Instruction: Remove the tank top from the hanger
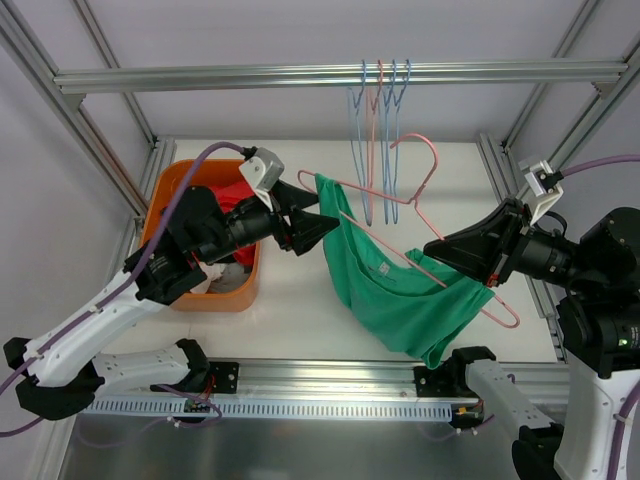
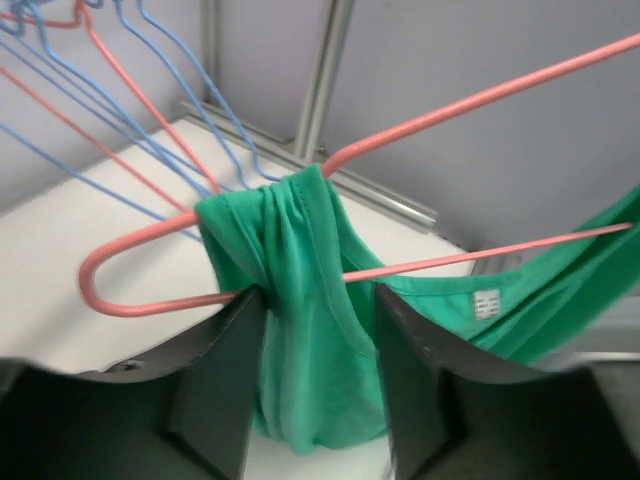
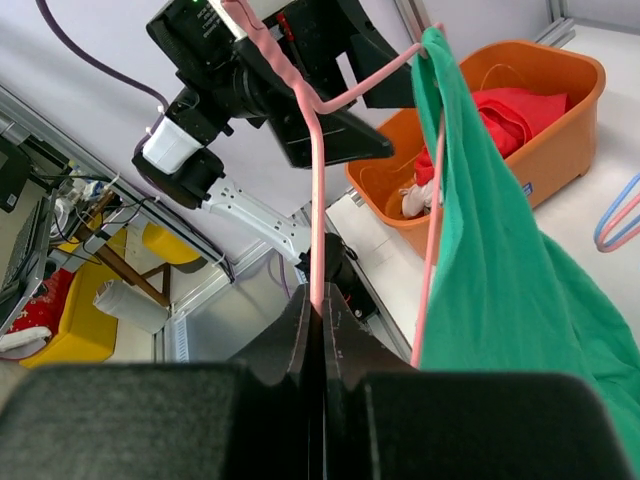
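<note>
**Left end effector at the strap — right one anchoring the hanger**

The left end effector (image 2: pixel 318 300) has its jaws apart, with the bunched strap of the green tank top (image 1: pixel 400 295) right between them, looped over the pink hanger (image 3: pixel 315 200). The right end effector (image 3: pixel 320 310) is clamped shut on the hanger's wire. The hanger's long axis runs from one end effector to the other above the bench (image 1: pixel 290 300) — so the strap should come off toward the nearer left arm. The neck label (image 2: pixel 487 303) is unreadable.
</note>
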